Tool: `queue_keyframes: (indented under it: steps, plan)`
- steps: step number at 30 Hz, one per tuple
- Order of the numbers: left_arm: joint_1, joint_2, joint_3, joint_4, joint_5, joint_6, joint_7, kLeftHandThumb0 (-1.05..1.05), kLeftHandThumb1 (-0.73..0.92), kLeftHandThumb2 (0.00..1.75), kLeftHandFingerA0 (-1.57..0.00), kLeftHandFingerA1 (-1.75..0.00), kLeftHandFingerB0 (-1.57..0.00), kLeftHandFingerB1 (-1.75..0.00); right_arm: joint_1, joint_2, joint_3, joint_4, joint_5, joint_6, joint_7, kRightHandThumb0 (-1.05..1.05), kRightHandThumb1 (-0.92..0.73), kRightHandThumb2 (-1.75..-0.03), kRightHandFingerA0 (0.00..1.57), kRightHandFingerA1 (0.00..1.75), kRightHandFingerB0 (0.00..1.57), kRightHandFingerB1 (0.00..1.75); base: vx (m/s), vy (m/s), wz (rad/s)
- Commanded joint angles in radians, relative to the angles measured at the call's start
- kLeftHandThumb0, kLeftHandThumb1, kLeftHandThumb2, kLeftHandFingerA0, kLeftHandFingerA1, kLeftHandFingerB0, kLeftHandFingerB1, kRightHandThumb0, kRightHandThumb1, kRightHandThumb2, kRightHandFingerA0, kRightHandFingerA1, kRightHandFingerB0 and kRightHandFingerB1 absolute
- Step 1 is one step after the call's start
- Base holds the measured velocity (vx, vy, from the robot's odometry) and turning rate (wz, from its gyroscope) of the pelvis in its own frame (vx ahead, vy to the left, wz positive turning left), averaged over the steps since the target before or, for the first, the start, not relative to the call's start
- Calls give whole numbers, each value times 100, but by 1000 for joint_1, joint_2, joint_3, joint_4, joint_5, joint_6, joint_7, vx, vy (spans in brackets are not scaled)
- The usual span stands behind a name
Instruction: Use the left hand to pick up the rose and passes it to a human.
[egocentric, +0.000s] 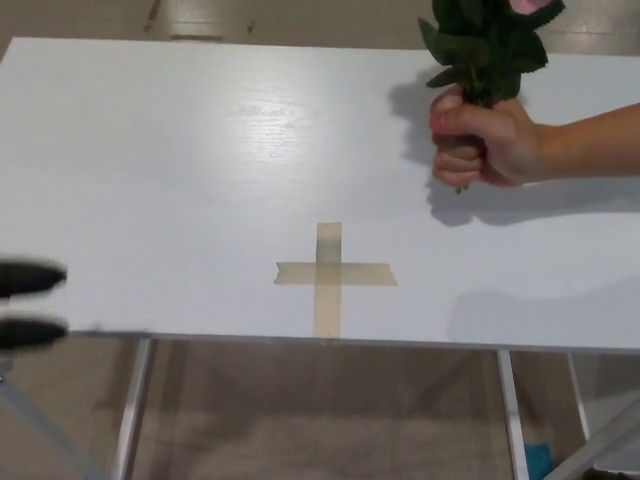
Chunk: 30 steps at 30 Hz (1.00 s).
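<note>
Head view, looking down on the white bench (200, 150). You see the rose (487, 45) at the upper right, held upright in a person's hand (480, 140) whose forearm enters from the right edge of the picture. The fist is closed around the lower stem; the dark green leaves rise above the knuckles, and a small patch of pink bloom shows at the very top edge, where the flower is cut off by the frame. A short end of stem pokes out below the fist, over the bench top; whether it touches the surface cannot be told. The hand and rose cast a soft shadow on the bench just beside and below them.

Your left robot hand (30, 305) appears only as two black fingertips at the lower left edge, one above the other and apart, near the front edge of the bench. They hold nothing, and lie well apart from the rose, on the opposite side of the bench. The rest of that robot hand is outside the picture. Your right robot hand does not show.

A cross of tan tape (333, 273) is stuck to the bench near the middle of its front edge, between the left fingertips and the person's hand. Below the bench you see its pale metal legs (130, 410) and a brown floor (320, 420).
</note>
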Motion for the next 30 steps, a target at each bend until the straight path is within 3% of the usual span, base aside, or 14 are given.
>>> queue_keyframes:
  steps: [1,4,5,7,10,11,12,13,17,19,21,27,28,30]
  plan:
    - [281,-52,94,-83,-255,29,-265,-60,45,56,-56,-42,-45,-36,16,-1,-4,5,5,15,1,-28,-63,-59,68,43,56,40,0,0,0]
    - [304,-56,77,-70,-255,19,-261,-57,49,56,-59,-42,-47,-36,16,-1,-3,5,5,15,2,-28,-63,-59,68,43,56,40,0,0,0]
    - [297,-56,37,-12,-211,-7,-268,-58,43,73,-58,-52,-45,-46,14,0,-3,5,5,15,2,-28,-63,-59,68,43,56,40,0,0,0]
    - [253,-60,-66,148,-78,-82,-240,-55,49,57,-65,-45,-49,-38,13,0,-1,2,4,14,2,-28,-63,-59,68,43,56,40,0,0,0]
    - [236,-84,-122,191,46,-113,-56,-57,50,58,-68,-46,-52,-38,13,0,0,1,3,12,1,-29,-63,-59,67,43,56,40,0,0,0]
    - [218,-99,-150,220,121,-124,49,-49,41,85,-64,-62,-38,-49,13,0,0,1,3,11,1,-29,-63,-59,67,43,56,40,0,0,0]
    - [206,-103,-162,238,150,-131,83,-49,41,85,-64,-62,-38,-49,13,0,0,1,3,11,1,-29,-63,-59,67,43,56,40,0,0,0]
    - [163,-112,-198,302,225,-140,177,-56,56,58,-64,-43,-51,-37,12,0,0,1,3,12,1,-29,-63,-59,67,43,56,40,0,0,0]
    - [-60,-143,-326,634,413,-134,482,-61,54,58,-47,-38,-40,-34,8,-1,0,2,3,12,2,-29,-63,-59,67,43,56,40,0,0,0]
    - [-169,-146,-386,784,464,-111,575,-60,45,83,-38,-51,-25,-43,8,-4,1,1,2,13,2,-29,-63,-59,67,43,56,40,0,0,0]
    - [-264,-130,-432,927,483,-108,596,-58,56,57,-35,-34,-33,-31,1,-3,2,2,1,15,2,-29,-63,-59,67,43,56,40,0,0,0]
    - [-446,-132,-497,1181,495,-76,711,-60,57,58,-34,-34,-30,-31,-5,-2,0,3,2,18,4,-29,-63,-59,68,43,56,40,0,0,0]
    - [-471,-160,-475,1235,469,-76,780,-58,44,84,-34,-51,-17,-42,-5,0,1,2,1,18,3,-29,-63,-59,68,43,56,40,0,0,0]
    - [-492,-184,-463,1286,447,-87,838,-59,45,84,-34,-51,-19,-42,-8,2,3,3,0,20,2,-28,-65,-59,69,43,58,40,0,0,0]
